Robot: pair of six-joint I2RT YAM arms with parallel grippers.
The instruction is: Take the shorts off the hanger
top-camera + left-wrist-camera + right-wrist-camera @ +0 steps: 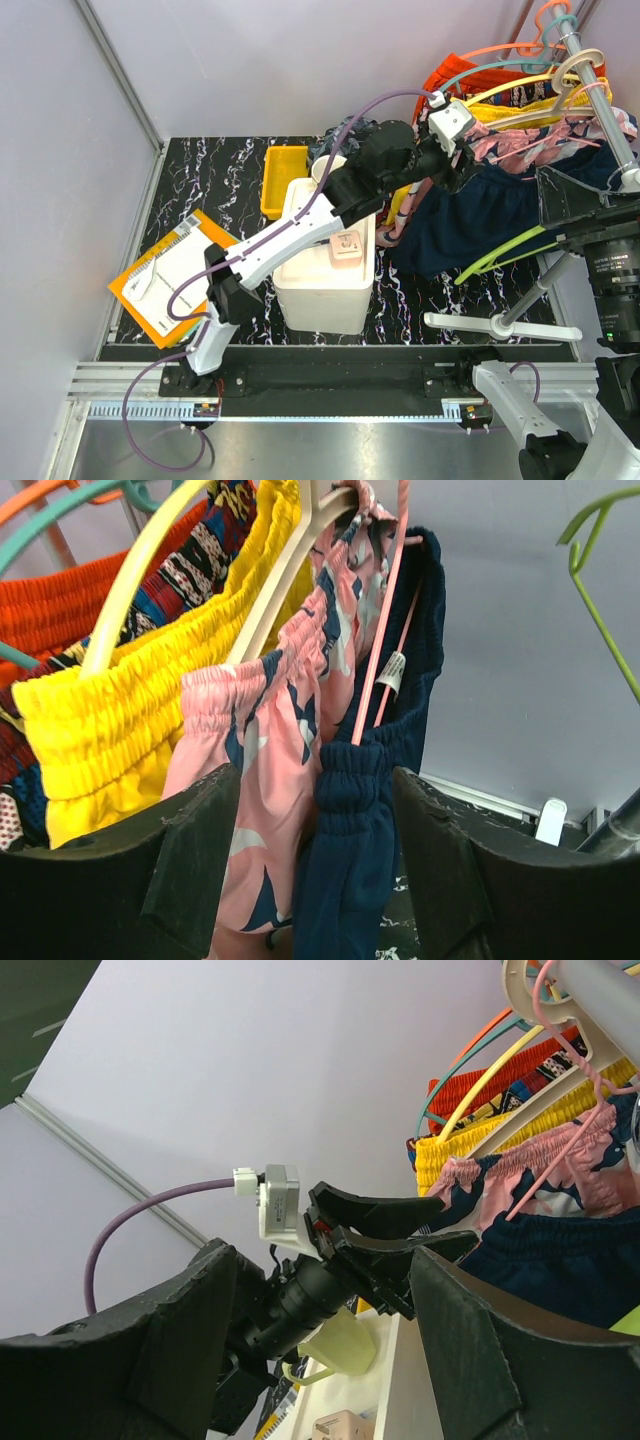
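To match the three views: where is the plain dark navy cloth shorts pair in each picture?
Top external: plain dark navy cloth shorts, right of centre.
Left wrist: lower centre.
Right wrist: lower right edge.
Shared landmark: pink-and-navy floral cloth shorts beside them.

The left arm [290,235] extends from its base up and to the right, fully stretched, wrist raised. The left gripper [315,810] has its fingers parted. The right arm [520,410] sits low by its base; the right gripper [325,1280] points upward, fingers spread wide.
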